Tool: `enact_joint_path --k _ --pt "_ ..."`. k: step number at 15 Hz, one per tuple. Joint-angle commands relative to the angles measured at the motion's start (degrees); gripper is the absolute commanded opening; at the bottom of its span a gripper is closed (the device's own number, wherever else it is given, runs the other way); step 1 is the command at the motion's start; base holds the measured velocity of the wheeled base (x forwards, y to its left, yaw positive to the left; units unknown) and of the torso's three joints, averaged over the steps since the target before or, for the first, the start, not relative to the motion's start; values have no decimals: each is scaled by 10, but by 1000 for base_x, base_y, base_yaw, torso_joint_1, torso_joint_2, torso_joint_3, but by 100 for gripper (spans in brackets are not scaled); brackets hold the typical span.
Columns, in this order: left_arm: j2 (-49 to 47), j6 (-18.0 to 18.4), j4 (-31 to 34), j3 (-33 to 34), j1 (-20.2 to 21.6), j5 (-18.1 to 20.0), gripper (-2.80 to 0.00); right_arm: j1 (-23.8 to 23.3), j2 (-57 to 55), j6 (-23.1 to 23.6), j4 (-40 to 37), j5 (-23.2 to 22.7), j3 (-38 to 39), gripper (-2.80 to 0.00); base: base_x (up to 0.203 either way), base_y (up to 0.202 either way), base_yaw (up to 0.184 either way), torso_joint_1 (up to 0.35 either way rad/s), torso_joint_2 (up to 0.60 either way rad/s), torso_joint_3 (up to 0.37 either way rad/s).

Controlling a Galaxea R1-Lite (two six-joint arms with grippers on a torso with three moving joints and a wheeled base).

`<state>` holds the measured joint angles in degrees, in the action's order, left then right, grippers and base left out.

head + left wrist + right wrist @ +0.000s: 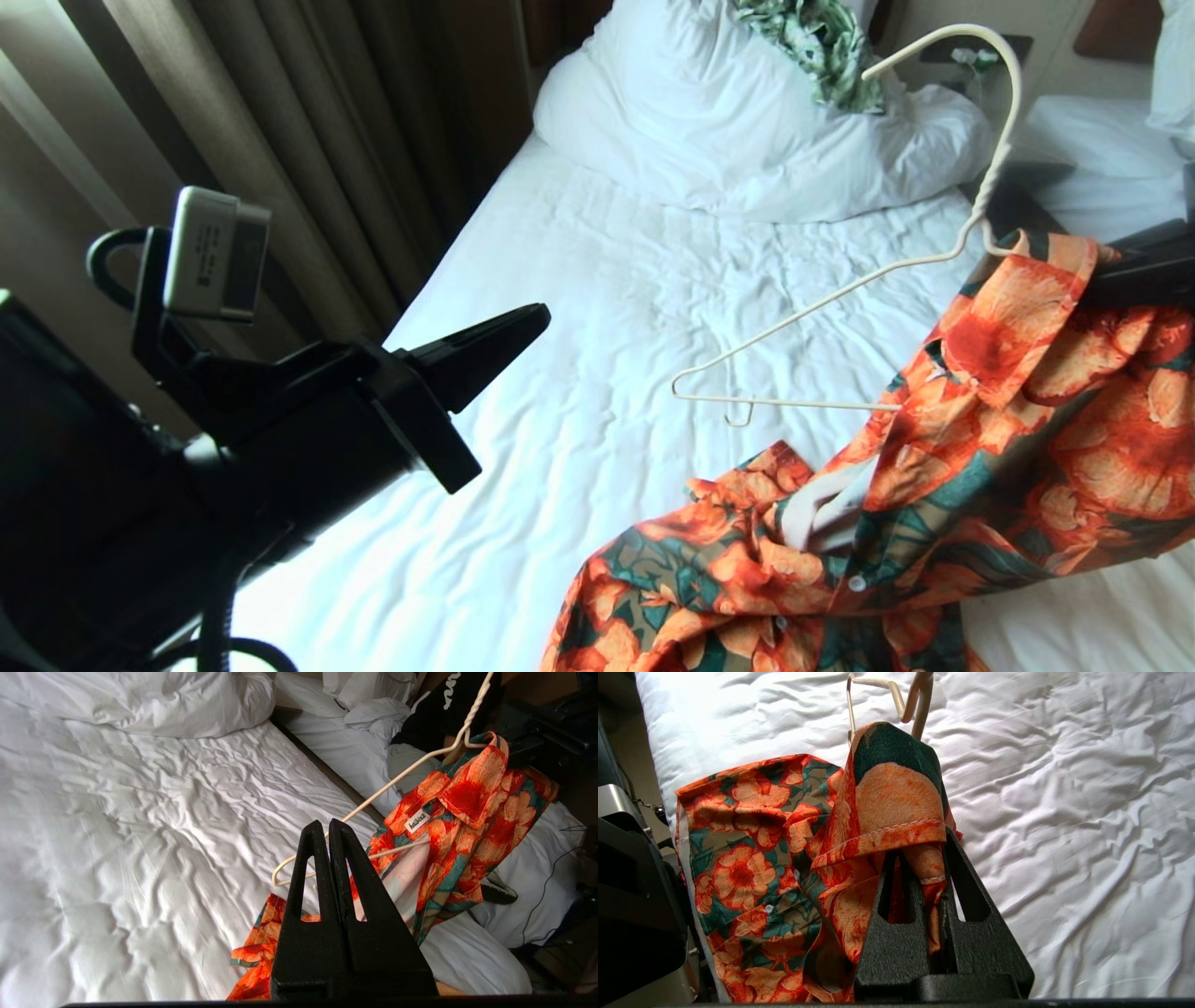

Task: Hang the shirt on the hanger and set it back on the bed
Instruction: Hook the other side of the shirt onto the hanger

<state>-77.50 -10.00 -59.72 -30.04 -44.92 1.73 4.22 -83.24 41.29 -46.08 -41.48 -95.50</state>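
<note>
Head view: right gripper (936, 877) clamped on shirt (1008, 420) fabric, lifted at right edge of bed (579, 392).
Hanger (845, 285): one end inside shirt by collar, other end and hook bare, raised off sheet.
Shirt: lower part draped on sheet.
Left gripper (329, 828): fingers pressed together, empty, above sheet, apart from shirt.
Pillow (747, 121): at headboard end, leaf-print garment (822, 42) on it.

Flowered shirt half-threaded on a raised wire hanger above the bed

The orange-and-green shirt (980, 439) hangs by its collar from one shoulder of the cream-white hanger (840, 280), which tilts in the air, hook uppermost; the shirt's lower part trails onto the bed (597, 308) with its wrinkled white sheet, pale lining and white buttons showing.
</note>
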Motion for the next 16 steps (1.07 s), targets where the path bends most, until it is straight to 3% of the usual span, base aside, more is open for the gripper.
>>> enact_joint_path --k 1,7,13,16 --pt "17 -1 5 6 1 0 -280 0 4 2 1 -2 1 -280 0 0 0 0 0 0" --pt "-2 -18 76 5 35 1 -280 -8 4 1 2 3 6 -280 0 0 0 0 0 0" --pt "-64 -22 78 2 31 -2 -280 -15 -15 4 24 53 45 -280 0 0 0 0 0 0" --pt "-121 -34 75 -11 12 -29 -280 -32 -23 11 66 76 111 -280 0 0 0 0 0 0"
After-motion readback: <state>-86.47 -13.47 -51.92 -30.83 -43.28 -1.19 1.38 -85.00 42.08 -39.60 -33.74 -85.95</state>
